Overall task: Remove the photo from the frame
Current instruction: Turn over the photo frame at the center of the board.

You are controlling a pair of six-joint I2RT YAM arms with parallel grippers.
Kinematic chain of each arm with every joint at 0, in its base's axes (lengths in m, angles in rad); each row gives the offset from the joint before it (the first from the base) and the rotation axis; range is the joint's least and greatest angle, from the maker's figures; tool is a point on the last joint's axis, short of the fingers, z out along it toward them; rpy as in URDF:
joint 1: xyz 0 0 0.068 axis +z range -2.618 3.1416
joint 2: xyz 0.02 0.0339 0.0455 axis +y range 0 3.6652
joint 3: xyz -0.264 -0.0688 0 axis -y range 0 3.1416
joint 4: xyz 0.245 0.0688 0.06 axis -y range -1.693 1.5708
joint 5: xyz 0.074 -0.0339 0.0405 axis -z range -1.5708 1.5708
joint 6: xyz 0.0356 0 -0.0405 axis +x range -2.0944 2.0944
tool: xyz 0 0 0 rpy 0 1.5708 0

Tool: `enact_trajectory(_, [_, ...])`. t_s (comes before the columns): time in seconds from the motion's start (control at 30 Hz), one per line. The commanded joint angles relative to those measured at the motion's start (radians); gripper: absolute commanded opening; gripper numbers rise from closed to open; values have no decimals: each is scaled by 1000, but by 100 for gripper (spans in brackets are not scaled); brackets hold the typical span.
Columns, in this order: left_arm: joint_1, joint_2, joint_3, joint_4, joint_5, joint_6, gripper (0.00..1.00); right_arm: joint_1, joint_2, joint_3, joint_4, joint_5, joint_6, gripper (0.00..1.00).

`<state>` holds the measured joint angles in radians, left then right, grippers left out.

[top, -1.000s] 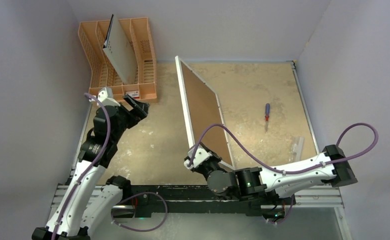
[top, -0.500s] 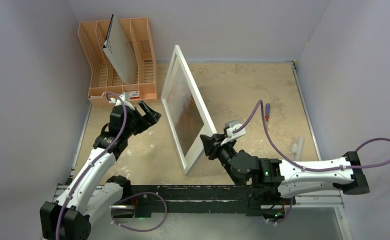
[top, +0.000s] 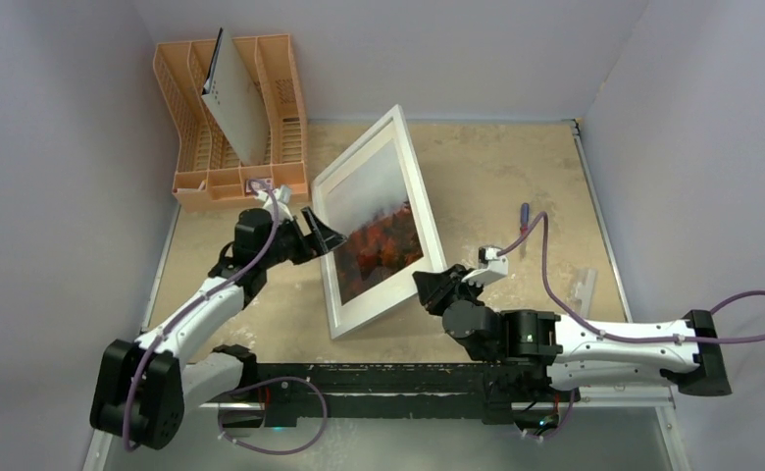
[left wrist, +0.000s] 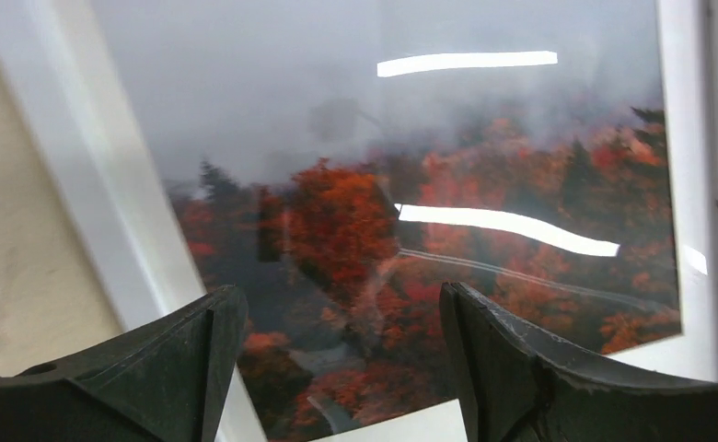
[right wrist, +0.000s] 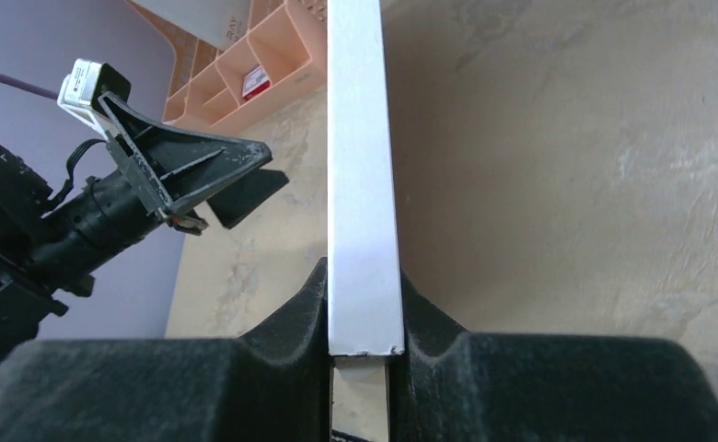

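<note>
Photo (top: 379, 235) can be reached only through the frame (top: 329, 265) at present. The right jaws are clenched on the frame's thin white rim, with fingers (right wrist: 277, 345) pressed to either face on the side toward the bench's right edge. The left jaws stand wide apart and grasp nothing. They hover just beside the opposite long edge and look onto the glazed front; I cannot tell whether a fingertip touches the border.

The frame is tipped up over the middle of the bench (top: 496, 167) with its front turned upward. Its lowest corner is down near the near edge, and it is unclear whether that corner rests on the bench. The photo fills the opening. Dark red-orange trees cover the lower half and fade to hazy grey-white toward the end nearer the far edge. Streaks of light glare off the pane.

The frame looks stiff, flat and fairly light, but it is wide. Held by one edge it would likely swing, so a second hold on the opposite rim would steady it. The pane looks slick and probably breakable, so the rims are the safer place to take hold. The photo is likely a thin sheet that bends and creases easily, best lifted by a corner from behind. The back is not visible now.

An orange rack (top: 285, 88) in the far left corner holds a pale board with printed lettering. A screwdriver (top: 524, 221) lies toward the right edge, well apart from the frame.
</note>
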<state>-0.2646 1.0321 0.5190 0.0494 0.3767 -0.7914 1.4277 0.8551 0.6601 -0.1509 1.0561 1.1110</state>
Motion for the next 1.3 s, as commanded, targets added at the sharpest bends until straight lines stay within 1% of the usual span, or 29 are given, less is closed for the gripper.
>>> enact_trajectory(0.0, [-55, 113, 45, 237, 224, 64, 79, -3, -15, -51, -224, 11, 261, 0])
enact_trajectory(0.1, [-154, 200, 101, 212, 200, 118, 79, -3, -37, -94, -286, -11, 376, 0])
enact_trajectory(0.17, [-208, 265, 120, 225, 185, 125, 77, -3, -53, -130, -293, -29, 420, 0])
enact_trajectory(0.27, [-261, 322, 131, 254, 158, 110, 76, -3, -68, -160, -311, -42, 476, 0])
enact_trajectory(0.37, [-311, 361, 167, 221, 145, 124, 76, -3, -70, -164, -372, -51, 525, 0])
enact_trajectory(0.43, [-348, 397, 201, 176, 120, 145, 76, -3, -74, -175, -397, -82, 542, 0])
enact_trajectory(0.57, [-405, 478, 231, 133, 76, 162, 73, -3, -79, -186, -370, -102, 520, 0])
enact_trajectory(0.67, [-425, 505, 224, 150, 57, 146, 73, -3, -77, -185, -380, -128, 531, 1])
enact_trajectory(0.77, [-444, 522, 236, 132, 37, 147, 72, -3, -79, -195, -417, -144, 587, 10])
enact_trajectory(0.87, [-459, 532, 247, 102, 18, 161, 72, -3, -87, -214, -424, -162, 611, 10])
enact_trajectory(1.0, [-467, 538, 245, 91, 18, 162, 72, -3, -105, -254, -407, -198, 633, 8])
enact_trajectory(1.07, [-471, 536, 243, 87, 17, 162, 71, -3, -122, -282, -393, -208, 651, 12])
enact_trajectory(1.2, [-477, 528, 245, 73, 23, 163, 71, -3, -164, -343, -381, -232, 697, 10])
enact_trajectory(1.27, [-481, 515, 245, 67, 26, 164, 71, -3, -182, -379, -377, -252, 725, 13])
